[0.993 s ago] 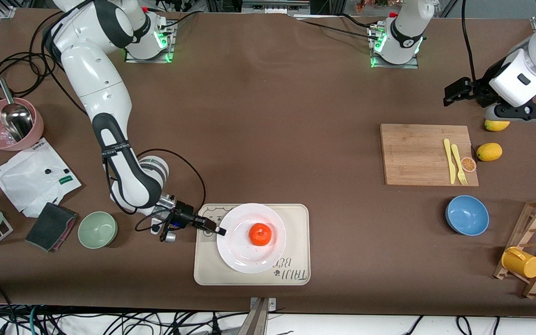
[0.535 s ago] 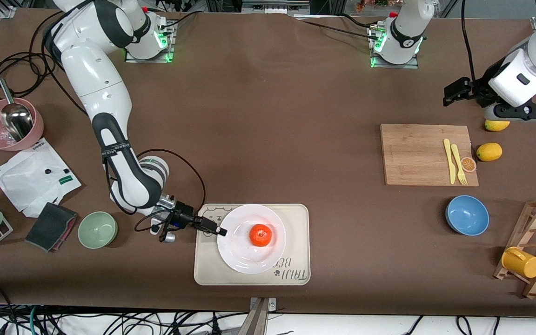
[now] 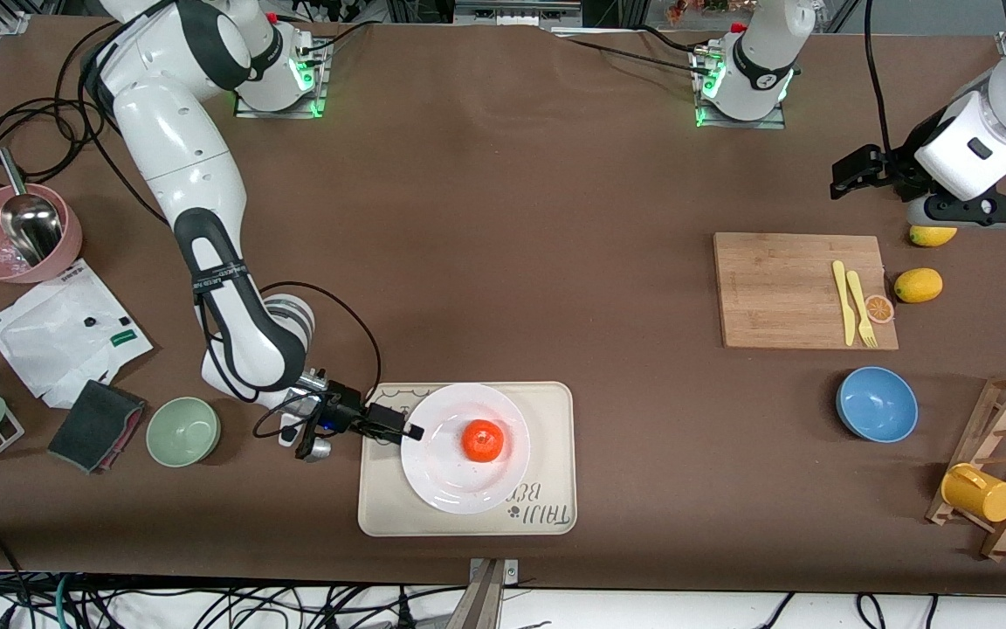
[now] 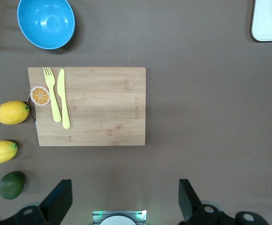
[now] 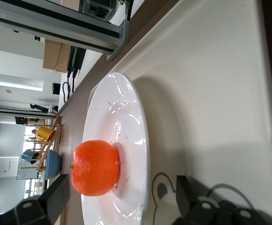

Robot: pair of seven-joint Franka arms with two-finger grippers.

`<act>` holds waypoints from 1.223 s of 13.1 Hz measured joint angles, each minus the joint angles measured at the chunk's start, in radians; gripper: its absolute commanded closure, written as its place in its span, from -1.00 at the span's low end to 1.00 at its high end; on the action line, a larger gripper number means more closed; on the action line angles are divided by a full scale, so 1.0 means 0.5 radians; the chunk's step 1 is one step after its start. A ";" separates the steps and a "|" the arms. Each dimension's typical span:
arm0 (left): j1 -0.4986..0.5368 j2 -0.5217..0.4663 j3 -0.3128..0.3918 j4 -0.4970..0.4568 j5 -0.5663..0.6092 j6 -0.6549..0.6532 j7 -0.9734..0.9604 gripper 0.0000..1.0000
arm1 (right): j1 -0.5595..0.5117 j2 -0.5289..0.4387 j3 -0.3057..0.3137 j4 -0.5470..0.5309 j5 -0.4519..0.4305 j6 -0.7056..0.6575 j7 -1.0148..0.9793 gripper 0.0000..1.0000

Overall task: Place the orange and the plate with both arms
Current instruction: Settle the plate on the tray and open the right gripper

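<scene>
While the orange (image 3: 483, 439) sits on the plate (image 3: 442, 480) on the tray (image 3: 555, 454), the right gripper's (image 3: 411, 432) released jaws flank the plate's rim; the left gripper (image 4: 125, 199) waits, spread, above the worktop.

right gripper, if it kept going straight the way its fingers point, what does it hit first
Most likely the plate. The right gripper, open, sits low over the tray at the plate's rim, pointing across it toward the orange, which would come next. Whether it would clear the rim is unclear.
</scene>
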 measured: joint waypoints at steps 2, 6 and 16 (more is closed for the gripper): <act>0.000 0.000 -0.002 0.000 0.000 0.000 0.000 -1.00 | 0.000 -0.001 0.000 0.002 -0.008 0.002 0.000 -1.00; 0.000 0.000 -0.004 0.000 0.000 0.000 0.000 -1.00 | 0.002 -0.013 -0.001 0.010 -0.018 0.008 0.000 -1.00; 0.000 0.000 -0.006 0.000 0.000 0.000 0.000 -1.00 | 0.059 -0.128 0.000 0.037 -0.821 0.020 0.417 -1.00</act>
